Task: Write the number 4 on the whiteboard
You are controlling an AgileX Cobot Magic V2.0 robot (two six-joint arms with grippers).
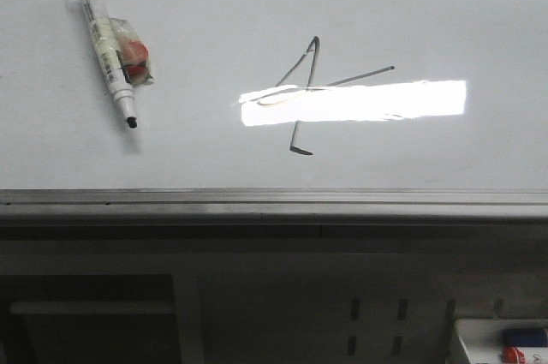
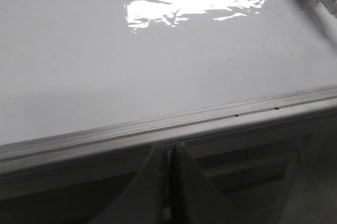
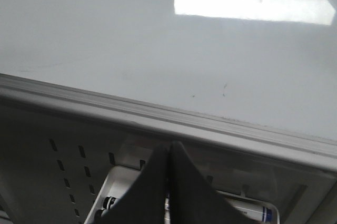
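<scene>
number 4 [image 1: 310, 94] mid whiteboard [image 1: 428, 13], marker [image 1: 107, 43] lying on board well to its left

Three views are given. In the front view, the whiteboard [image 1: 171, 158] is seen from above and in front, looking forward and down across its grey edge rail [image 1: 274, 203], with the marker [image 1: 106, 44] at far left. In the left wrist view, the whiteboard [image 2: 105, 66] is seen close and low from just outside the rail [image 2: 174, 121], over closed fingers [image 2: 150, 192]. In the right wrist view, the board [image 3: 131, 50] is faced likewise across the rail [image 3: 158, 116]. Board and rail are shared by all three views.
</scene>
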